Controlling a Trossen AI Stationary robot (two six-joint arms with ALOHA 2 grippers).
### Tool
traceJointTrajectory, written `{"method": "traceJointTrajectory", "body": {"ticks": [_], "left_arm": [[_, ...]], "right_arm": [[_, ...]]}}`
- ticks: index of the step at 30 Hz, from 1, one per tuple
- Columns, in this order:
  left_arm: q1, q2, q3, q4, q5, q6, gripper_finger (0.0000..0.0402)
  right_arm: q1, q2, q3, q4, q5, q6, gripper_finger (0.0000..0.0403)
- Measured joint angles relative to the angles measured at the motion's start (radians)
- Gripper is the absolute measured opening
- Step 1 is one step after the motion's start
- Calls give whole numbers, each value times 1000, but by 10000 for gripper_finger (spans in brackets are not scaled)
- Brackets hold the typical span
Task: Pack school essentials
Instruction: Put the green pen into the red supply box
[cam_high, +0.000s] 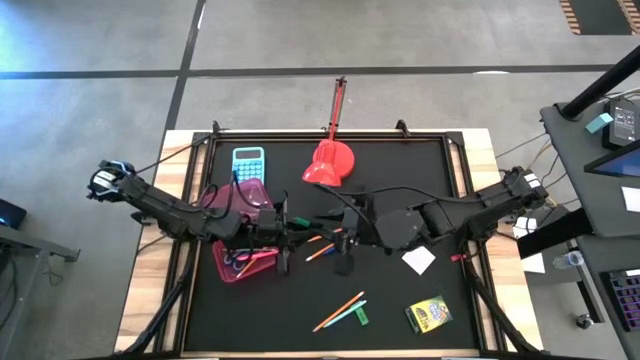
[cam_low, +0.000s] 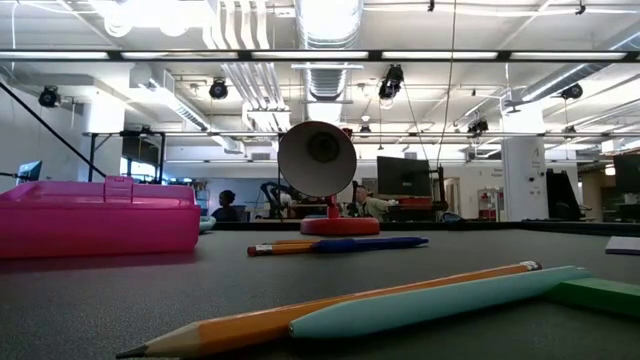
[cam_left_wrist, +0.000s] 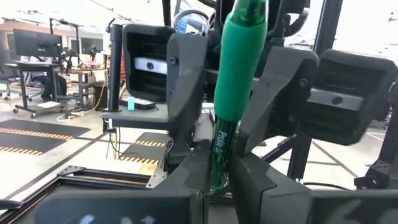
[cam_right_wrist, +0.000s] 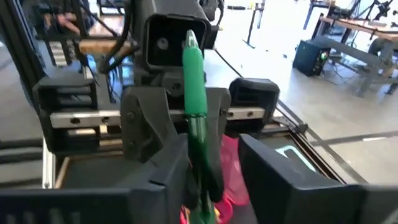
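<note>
Mid-table handover: left gripper (cam_left_wrist: 217, 177) jaws pinching green pen (cam_left_wrist: 236, 74), held off the table at centre. Right gripper (cam_right_wrist: 202, 186) faces it, jaws spread around the same pen. Pink case (cam_high: 245, 262) at 8 o'clock; crayon box (cam_high: 428, 314) at 4.

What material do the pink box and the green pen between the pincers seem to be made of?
The pink rectangular box looks like translucent moulded plastic: light glows through its walls, and the lid has a moulded clasp. The green pen seems to be smooth, slightly glossy plastic: its barrel shows soft highlights and a printed label. Neither can be confirmed by sight alone.
</note>
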Motion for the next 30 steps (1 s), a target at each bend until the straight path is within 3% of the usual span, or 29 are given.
{"method": "traceJointTrajectory", "body": {"ticks": [4, 8, 12, 16, 23, 27, 30], "left_arm": [[0, 0, 0, -17, 0, -2, 23], [2, -3, 0, -142, -1, -58, 24], [23, -32, 2, -411, 0, -219, 24], [44, -76, 7, -789, 16, -423, 24], [50, -150, -20, -1380, 191, -708, 24], [50, -144, -58, -1555, 328, -807, 24], [50, -135, -103, -1555, 423, -837, 24]], "right_arm": [[0, 0, 93, -189, 1, 10, 178], [0, -1, 206, -469, 1, 123, 194], [0, 0, 262, -757, 2, 301, 190], [2, 0, 233, -911, 3, 430, 182], [2, 1, 48, -929, -3, 529, 173], [-4, 2, -82, -870, -30, 576, 173], [-10, 2, -178, -774, -91, 593, 171]]}}
